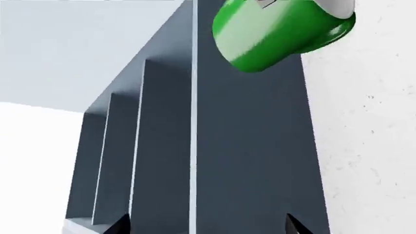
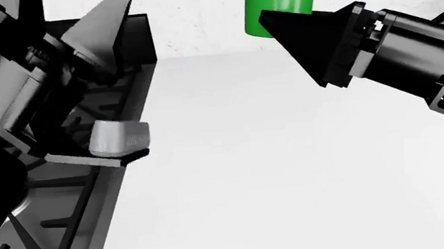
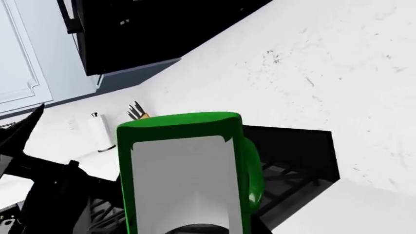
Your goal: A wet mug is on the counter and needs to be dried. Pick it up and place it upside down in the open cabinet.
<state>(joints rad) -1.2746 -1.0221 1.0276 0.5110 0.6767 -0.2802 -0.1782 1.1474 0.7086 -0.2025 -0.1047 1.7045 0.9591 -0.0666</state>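
the right end effector [image 2: 277, 22] is closed on the mug [image 2: 279, 4], holding it high above the bench [image 2: 288, 155] (off the wet spot) so it can go to the cabinet. the left end effector [image 1: 204, 226] is open and holds nothing.

Place: simulated kitchen | shown by: white counter [image 2: 289, 167] beside black gas stove [image 2: 71, 219] with grates | speckled white wall [image 2: 197, 19] | dark cabinet [image 1: 247, 146] | paneled white door [image 3: 19, 53] | knife block [image 3: 138, 112] | paper-towel roll [image 3: 101, 131]
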